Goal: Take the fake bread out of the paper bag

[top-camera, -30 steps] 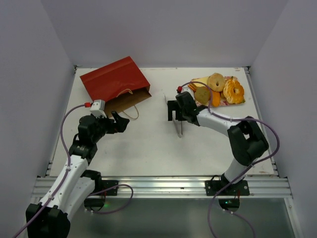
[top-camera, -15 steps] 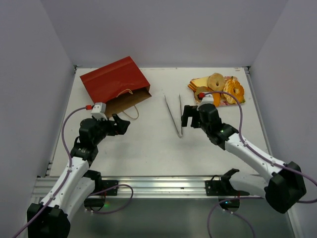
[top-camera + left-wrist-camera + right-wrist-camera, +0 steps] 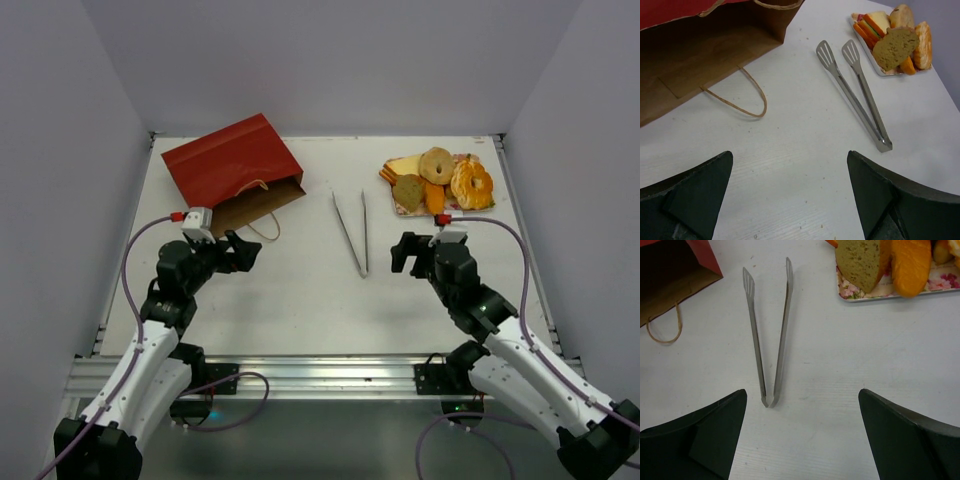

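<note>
The left gripper (image 3: 243,252) is spread wide and holds nothing. The paper bag (image 3: 233,170) lies flat on the table (image 3: 300,300) just ahead of it and a little to its left. The bag's open mouth faces the gripper. The part of the inside that shows is brown paper, and deeper in it is too dark to see. A thin loop handle (image 3: 742,95) lies on the table between this gripper and the mouth of the bag.

The right gripper (image 3: 403,253) is spread wide too and holds nothing. Metal tongs (image 3: 352,232) lie just ahead of it and a bit to its left. Their joined end is the end nearest this gripper, and the two flat tips point away. The tongs lie between the two grippers, to the right of the left one.

The bread (image 3: 437,165) is piled on a tray with pink flowers (image 3: 850,290). The tray is ahead of the right gripper and to its right, quite near. From the left gripper the tray is far off to the right, past the tongs. The bag is well apart from the right gripper, far ahead to its left.
</note>
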Action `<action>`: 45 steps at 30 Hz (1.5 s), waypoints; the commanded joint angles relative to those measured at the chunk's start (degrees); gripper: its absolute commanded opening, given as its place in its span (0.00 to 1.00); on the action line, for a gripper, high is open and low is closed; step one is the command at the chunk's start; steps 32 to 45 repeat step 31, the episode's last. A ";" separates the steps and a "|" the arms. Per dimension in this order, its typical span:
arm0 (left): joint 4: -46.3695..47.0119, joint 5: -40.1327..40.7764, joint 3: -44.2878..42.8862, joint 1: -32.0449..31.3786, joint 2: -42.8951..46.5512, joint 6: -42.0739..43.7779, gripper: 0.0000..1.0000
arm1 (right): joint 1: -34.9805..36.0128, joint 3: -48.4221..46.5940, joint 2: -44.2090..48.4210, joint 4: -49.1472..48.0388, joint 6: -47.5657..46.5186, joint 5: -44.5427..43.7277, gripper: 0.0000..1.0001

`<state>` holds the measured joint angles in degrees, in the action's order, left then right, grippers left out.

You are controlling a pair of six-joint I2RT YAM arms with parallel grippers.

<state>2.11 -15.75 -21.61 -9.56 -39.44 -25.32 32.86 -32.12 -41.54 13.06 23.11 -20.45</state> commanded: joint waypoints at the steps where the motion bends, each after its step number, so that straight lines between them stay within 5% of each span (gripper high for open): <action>1: 1.67 0.46 -0.28 -0.19 0.77 1.59 1.00 | -0.26 1.53 3.91 2.41 0.97 -3.19 0.99; 10: 1.85 0.54 -0.37 -0.19 0.24 1.85 1.00 | -0.25 4.35 13.15 3.64 1.58 -4.07 0.99; 45: 2.20 0.37 -0.45 -0.19 -0.29 1.77 1.00 | -0.26 3.99 15.96 7.06 2.64 -6.36 0.99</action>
